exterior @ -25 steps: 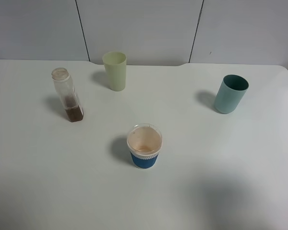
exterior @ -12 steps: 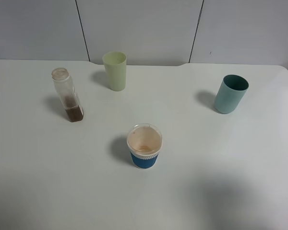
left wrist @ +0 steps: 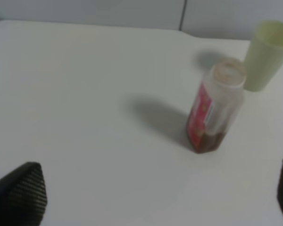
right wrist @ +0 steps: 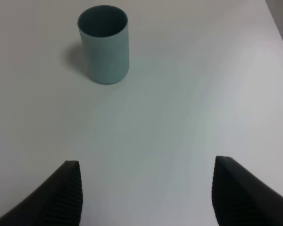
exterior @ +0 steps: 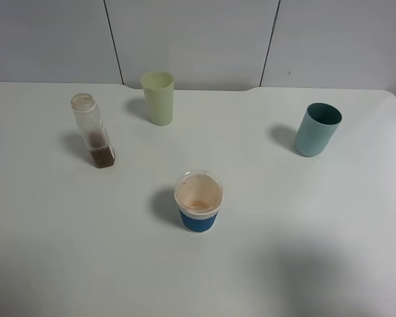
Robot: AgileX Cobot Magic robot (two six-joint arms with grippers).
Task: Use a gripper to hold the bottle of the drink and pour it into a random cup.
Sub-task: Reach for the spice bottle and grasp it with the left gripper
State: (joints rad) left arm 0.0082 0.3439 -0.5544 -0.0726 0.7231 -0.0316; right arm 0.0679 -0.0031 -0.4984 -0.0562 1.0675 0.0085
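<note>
While my left gripper (left wrist: 151,200) hangs with jaws wide apart and empty, the bottle (exterior: 92,132) stands untouched toward the far left corner of the table (exterior: 303,218), near the yellow-green cup (exterior: 158,98) at the far edge, so I reckon the reach comes next: jaws around its flat sides.
</note>
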